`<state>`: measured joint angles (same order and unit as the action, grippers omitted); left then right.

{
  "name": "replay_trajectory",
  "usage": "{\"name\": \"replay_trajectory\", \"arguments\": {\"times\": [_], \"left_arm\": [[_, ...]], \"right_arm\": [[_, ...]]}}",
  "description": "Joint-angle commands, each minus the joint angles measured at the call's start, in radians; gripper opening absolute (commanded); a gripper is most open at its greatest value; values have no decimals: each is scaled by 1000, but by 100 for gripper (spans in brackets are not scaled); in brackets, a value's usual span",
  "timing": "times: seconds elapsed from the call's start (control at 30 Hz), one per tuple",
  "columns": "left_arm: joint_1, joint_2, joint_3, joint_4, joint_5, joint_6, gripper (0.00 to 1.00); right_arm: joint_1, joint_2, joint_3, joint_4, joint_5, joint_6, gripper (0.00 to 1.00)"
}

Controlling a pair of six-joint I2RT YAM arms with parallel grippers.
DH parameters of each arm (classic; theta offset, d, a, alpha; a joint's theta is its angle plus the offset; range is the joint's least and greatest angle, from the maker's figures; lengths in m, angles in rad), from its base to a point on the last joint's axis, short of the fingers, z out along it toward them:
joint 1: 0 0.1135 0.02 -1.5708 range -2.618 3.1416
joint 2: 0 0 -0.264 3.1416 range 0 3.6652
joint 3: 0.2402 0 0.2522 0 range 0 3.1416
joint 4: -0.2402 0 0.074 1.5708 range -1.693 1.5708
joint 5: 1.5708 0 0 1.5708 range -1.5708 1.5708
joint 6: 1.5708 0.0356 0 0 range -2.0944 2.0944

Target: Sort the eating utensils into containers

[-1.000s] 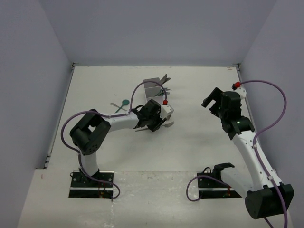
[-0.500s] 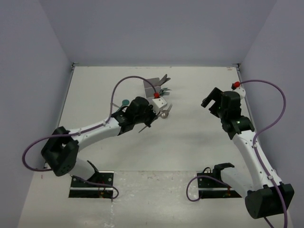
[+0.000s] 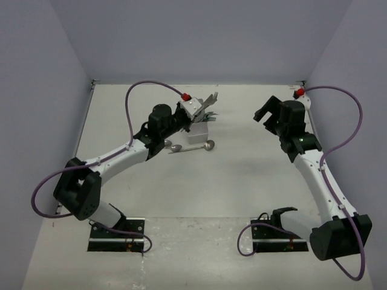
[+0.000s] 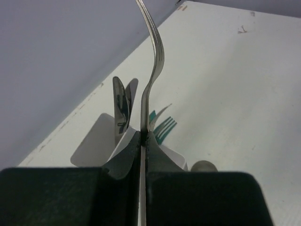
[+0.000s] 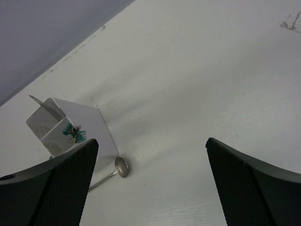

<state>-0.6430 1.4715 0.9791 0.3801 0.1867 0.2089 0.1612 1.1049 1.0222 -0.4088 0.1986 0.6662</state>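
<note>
Within the last second the left gripper (image 4: 144, 139) had swung from the open tabletop to a spot right over the white three-compartment box (image 5: 91, 126). Its jaws were pinched fully together on a slim silver utensil (image 4: 154, 61), whose tined end showed it to be a fork. That probably left this piece one release from being sorted beside the teal forks (image 4: 164, 128) already in the box, while a silver spoon (image 5: 121, 167) lay on the table just in front. The right gripper (image 5: 150, 186) hung wide open and empty, well apart.
</note>
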Motion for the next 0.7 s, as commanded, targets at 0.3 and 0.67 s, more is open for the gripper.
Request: {"name": "replay_trajectory", "arguments": {"times": [0.3,0.67], "left_arm": [[98,335,297,301,287,15,0],[120,458,293,310,310,-55,0]], "right_arm": [[-5,113,102,33,-11,-17,99],[-5,187,137,16,-36,-89,99]]}}
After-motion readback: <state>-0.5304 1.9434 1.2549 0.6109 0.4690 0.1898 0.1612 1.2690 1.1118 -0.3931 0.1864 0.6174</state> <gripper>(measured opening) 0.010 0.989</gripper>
